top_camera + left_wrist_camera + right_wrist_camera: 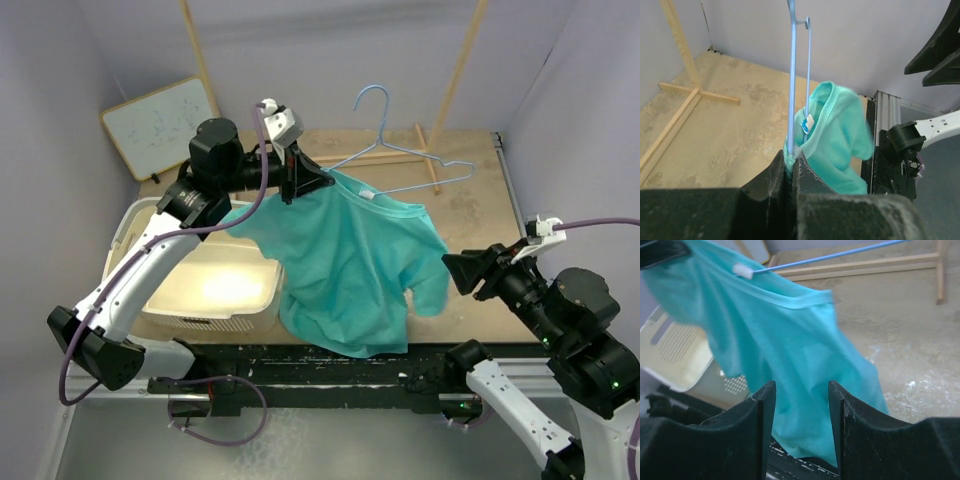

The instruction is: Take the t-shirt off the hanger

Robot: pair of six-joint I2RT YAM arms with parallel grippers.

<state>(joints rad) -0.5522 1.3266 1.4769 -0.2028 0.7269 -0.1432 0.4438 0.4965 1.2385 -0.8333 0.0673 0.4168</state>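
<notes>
The right hand [801, 390], fingers spread and holding nothing, hovers just beside the hanging sleeve of the teal-green fabric t-shirt [345, 265]. The left hand [789, 162] is pressed together on the shirt's shoulder, holding it above the bench [470, 210]. The thin light-blue wire hanger [791, 75] runs right into that pinch (whether the wire is caught too, I cannot tell). If it is, the hanger likely drags along. The bench is sandy and scuffed, with a cream plastic basket [200, 308] at left. Wooden rack poles [458, 60] and pale walls stand behind.
</notes>
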